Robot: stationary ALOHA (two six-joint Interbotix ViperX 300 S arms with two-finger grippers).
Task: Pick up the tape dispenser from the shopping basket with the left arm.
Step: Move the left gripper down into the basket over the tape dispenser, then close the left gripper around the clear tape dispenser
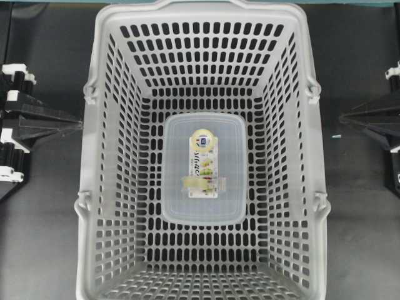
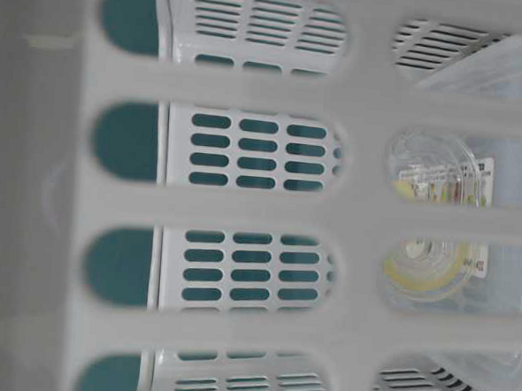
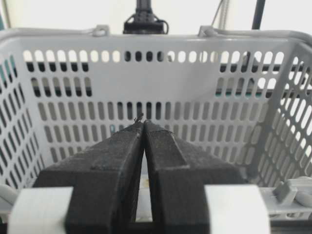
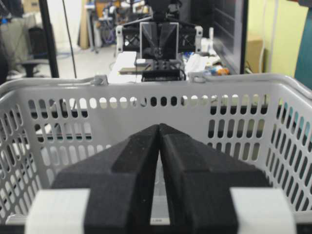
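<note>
A small tape dispenser (image 1: 204, 164), with a pale-yellow disc at its far end, lies on a clear plastic box (image 1: 175, 200) with a white printed label on the floor of the light-grey shopping basket (image 1: 103, 94). Through the basket's slots the table-level view shows the dispenser (image 2: 429, 268) too. My left gripper (image 1: 80, 124) is outside the basket's left wall, shut with nothing in it; its tips (image 3: 142, 122) point at the basket's far wall. On the right side, outside the wall, my right gripper (image 1: 342, 119) is shut and empty, tips (image 4: 159, 126) touching.
The basket fills most of the dark tabletop (image 1: 44, 237) between both arms. Its slotted walls (image 1: 128, 156) stand high around the box. Handle lugs (image 1: 90, 92) stick out from the rim on each side. Beyond the basket, the opposite arm's gripper faces the right wrist camera.
</note>
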